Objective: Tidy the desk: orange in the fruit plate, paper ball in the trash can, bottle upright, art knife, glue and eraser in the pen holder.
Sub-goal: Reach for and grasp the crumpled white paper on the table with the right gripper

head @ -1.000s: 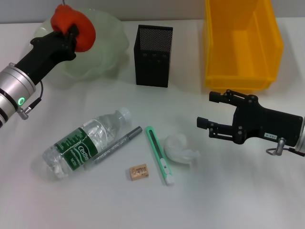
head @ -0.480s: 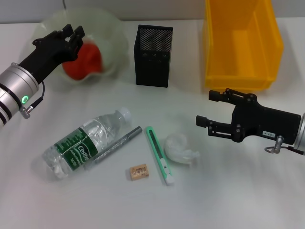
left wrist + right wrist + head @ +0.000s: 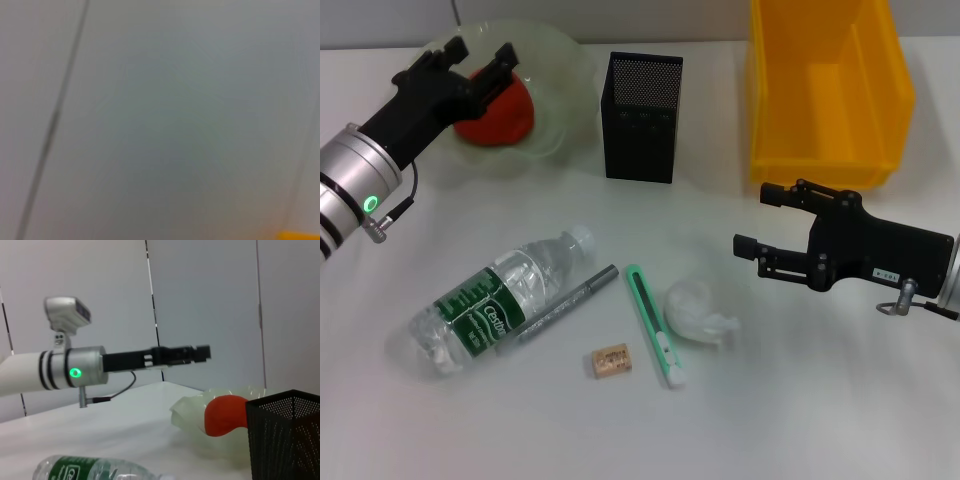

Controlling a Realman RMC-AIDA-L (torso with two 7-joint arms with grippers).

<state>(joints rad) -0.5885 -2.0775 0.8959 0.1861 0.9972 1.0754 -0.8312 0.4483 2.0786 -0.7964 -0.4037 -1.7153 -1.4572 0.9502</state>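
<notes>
The orange [image 3: 507, 118] lies in the pale green fruit plate [image 3: 566, 72] at the back left. My left gripper [image 3: 480, 55] hovers over it, open and empty. On the table, the bottle [image 3: 498, 301] lies on its side, with the grey glue pen [image 3: 566, 303] beside it. To their right are the green art knife [image 3: 653, 326], the tan eraser [image 3: 611, 360] and the white paper ball [image 3: 696, 312]. My right gripper [image 3: 756, 220] is open, right of the paper ball. The right wrist view shows the left gripper [image 3: 202, 354] above the orange [image 3: 224, 416].
A black mesh pen holder [image 3: 642, 116] stands at the back centre, right of the plate. The yellow bin [image 3: 825, 150] that serves as trash can stands at the back right, behind my right arm. Bare table lies along the front edge.
My left gripper has let go of the orange, which now rests in the plate, and its fingers have spread. The right gripper has barely moved.
</notes>
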